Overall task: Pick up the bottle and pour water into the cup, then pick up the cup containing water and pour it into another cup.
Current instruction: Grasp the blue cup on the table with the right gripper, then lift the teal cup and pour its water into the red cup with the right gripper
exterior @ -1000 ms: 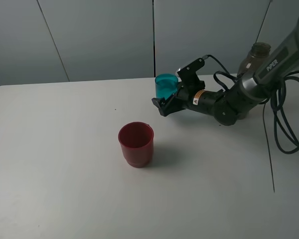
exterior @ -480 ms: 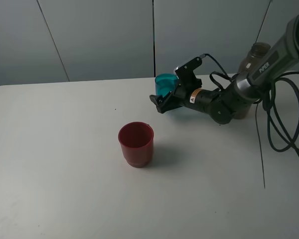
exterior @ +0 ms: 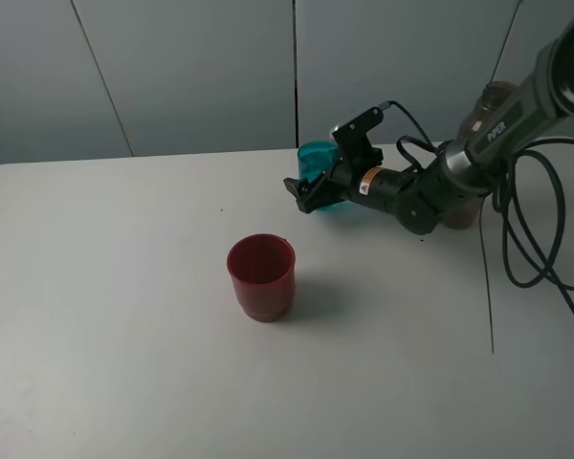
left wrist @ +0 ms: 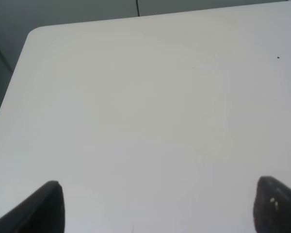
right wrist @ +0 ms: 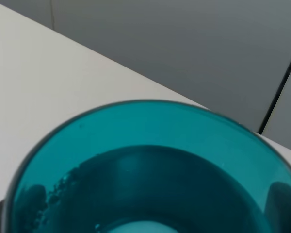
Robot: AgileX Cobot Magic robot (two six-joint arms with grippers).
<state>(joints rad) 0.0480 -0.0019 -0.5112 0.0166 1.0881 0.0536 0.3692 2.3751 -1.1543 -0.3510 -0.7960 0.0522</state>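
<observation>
A matte white worktop [exterior: 124, 316] with a rounded edge fills the scene. Grey wall panels stand behind it.

Out of the overhead view, the left gripper [left wrist: 162, 206] hangs over a bare stretch near a corner of the worktop. Its black fingertips are spread wide with nothing between them.

Nearest in the overhead view stands another cup [exterior: 260, 277]. It is upright, short and wide, of opaque red plastic with a stepped base. Whether anything is in it I cannot tell.

Farther back, well apart from it, the right gripper [exterior: 304, 194] is low beside the cup [exterior: 316, 157], a slim translucent teal tumbler that appears to rest upright on the worktop. The gripper's black body hides most of the tumbler's wall. In the right wrist view the rim [right wrist: 145, 109] fills the picture. Dark shapes show through the wall on either side, so the jaws seem to flank it. Whether they press on it I cannot tell. A darker band and specks low inside suggest water.

Beyond the arm the bottle [exterior: 496, 100] stands upright and ungripped, smoky-brown clear plastic with rounded shoulders and an open neck.

By this layout the first pour looks done and the grasp on the teal tumbler is in hand. The next move calls for a firm, level hold on thin, smooth plastic that may flex or slip. Then comes a lift without sloshing, a carry toward the red cup, and a slow tilt over its wide mouth.
</observation>
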